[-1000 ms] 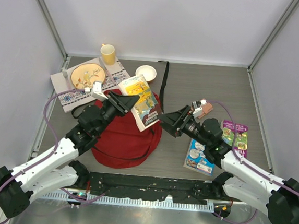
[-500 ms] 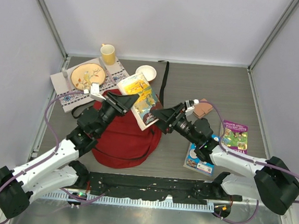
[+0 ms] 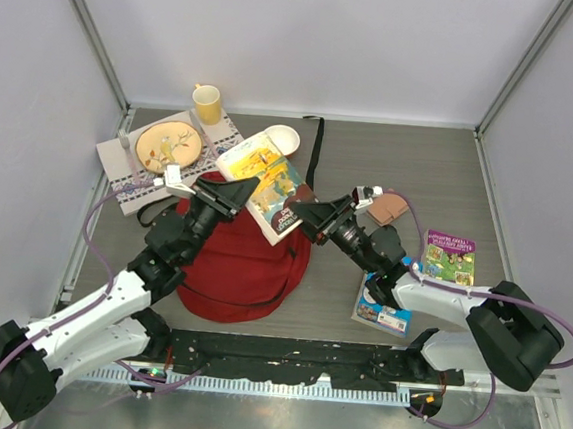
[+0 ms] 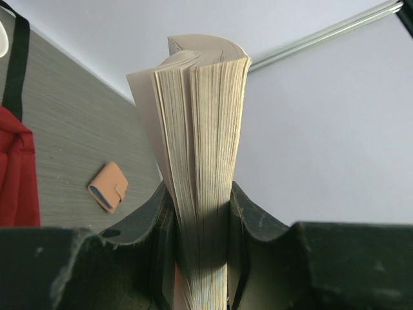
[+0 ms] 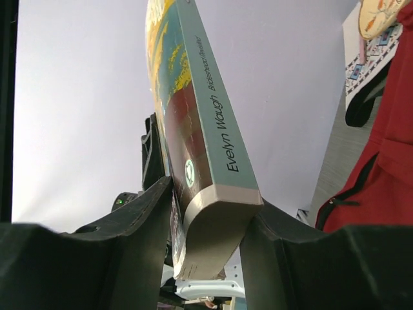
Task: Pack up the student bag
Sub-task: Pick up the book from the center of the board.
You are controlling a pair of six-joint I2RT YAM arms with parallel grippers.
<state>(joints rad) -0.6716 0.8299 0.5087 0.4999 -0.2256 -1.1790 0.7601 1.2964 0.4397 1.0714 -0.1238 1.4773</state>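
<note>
The top camera looks down from above and behind the arms over the whole tabletop. Wrist cameras sit close behind the left pincer and right pincer, both looking up along one shared book.

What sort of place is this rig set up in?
Probably a robot test cell, not a lived-in room: blank white walls with metal corner posts, left arm and right arm bolted at the near edge of the table, and staged props: backpack, book, mug.
</note>
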